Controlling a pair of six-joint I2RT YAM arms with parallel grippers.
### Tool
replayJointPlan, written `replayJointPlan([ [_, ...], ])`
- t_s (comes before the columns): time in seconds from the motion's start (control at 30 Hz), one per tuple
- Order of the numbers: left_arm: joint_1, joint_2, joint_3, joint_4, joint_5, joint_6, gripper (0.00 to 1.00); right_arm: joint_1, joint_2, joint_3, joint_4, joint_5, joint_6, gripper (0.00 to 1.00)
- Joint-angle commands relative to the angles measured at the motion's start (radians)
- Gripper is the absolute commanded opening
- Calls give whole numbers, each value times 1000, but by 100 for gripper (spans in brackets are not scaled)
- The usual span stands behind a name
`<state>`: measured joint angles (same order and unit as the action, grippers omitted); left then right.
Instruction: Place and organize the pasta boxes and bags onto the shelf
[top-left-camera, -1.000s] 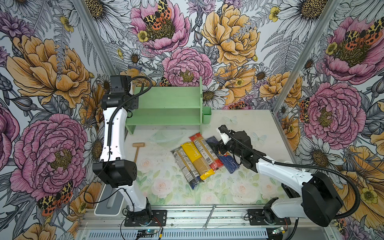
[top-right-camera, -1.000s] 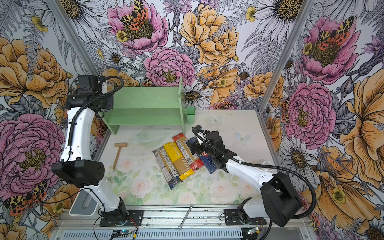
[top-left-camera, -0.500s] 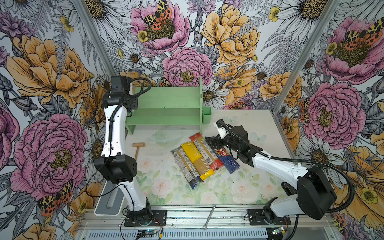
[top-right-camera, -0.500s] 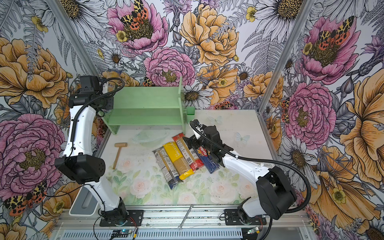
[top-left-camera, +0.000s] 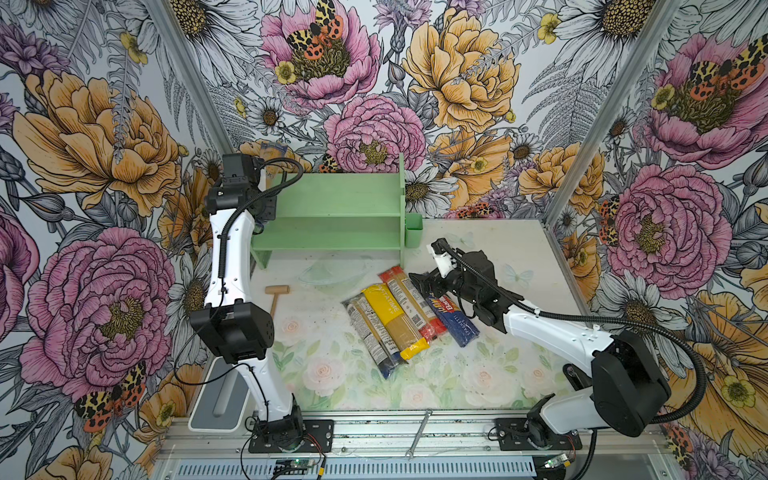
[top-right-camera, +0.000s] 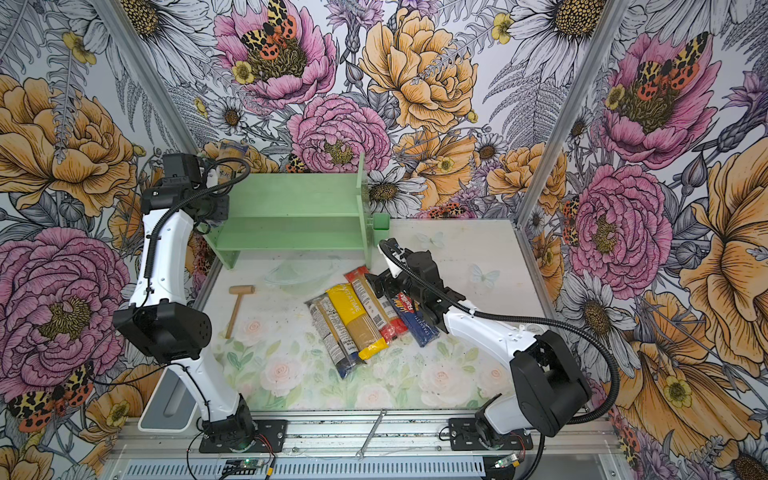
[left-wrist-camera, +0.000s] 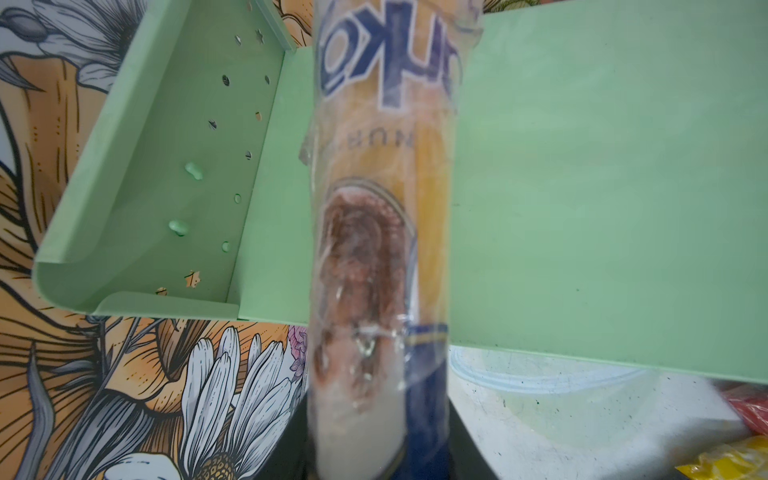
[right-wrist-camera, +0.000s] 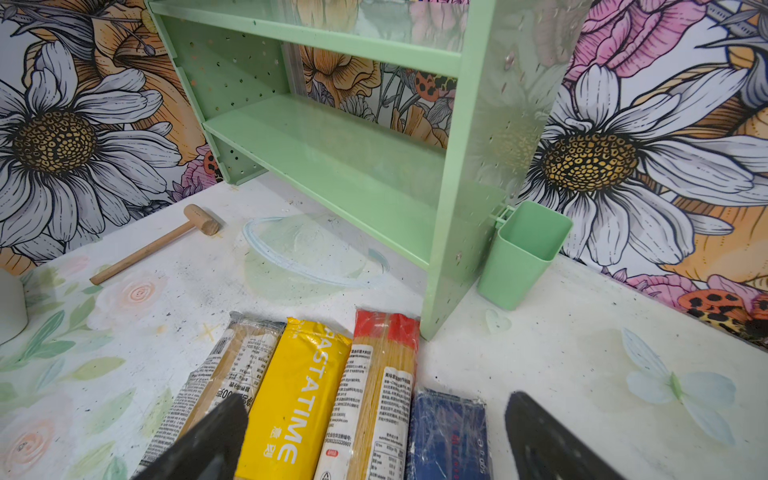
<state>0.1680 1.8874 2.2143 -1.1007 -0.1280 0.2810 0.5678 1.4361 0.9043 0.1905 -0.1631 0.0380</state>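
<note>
Four packs side by side on the table (top-left-camera: 498, 365) in both top views: blue-ended clear bag (top-left-camera: 370, 332), yellow bag (top-left-camera: 392, 322), red-ended bag (top-left-camera: 409, 301), Barilla box (top-left-camera: 455, 322). Both tiers of the shelf (top-left-camera: 332, 195) bare. Left arm (top-left-camera: 226, 257) up at the shelf's left end, fifth pack (top-left-camera: 271, 149) poking up beside the top tier. Right gripper (top-left-camera: 419, 282) low over the shelf-side ends of the box and red-ended bag.

Left wrist view: left gripper (left-wrist-camera: 380, 444) clamped on the dark blue end of the fifth pack, a clear bag of spaghetti reaching out across the top board; touching it or not, cannot tell. Looks like the first placement under way. Calls next for swinging the pack lengthwise along the board, lowering it flat, then letting go.

Right wrist view: fingers (right-wrist-camera: 208, 436) spread wide, holding nothing, with yellow bag, red-ended bag and box all in the gap. Reads as lining up a pick; needs centring on one pack, then a descent and a squeeze.
</note>
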Motion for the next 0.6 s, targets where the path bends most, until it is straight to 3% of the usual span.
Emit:
replayJointPlan([
  [0.0,6,-53,48,162,33,-1,0,-5,22,62,-4,-12,20,98],
  [0.57,28,-21,52,162,34,7,0,8,18,128,-88,-7,18,98],
])
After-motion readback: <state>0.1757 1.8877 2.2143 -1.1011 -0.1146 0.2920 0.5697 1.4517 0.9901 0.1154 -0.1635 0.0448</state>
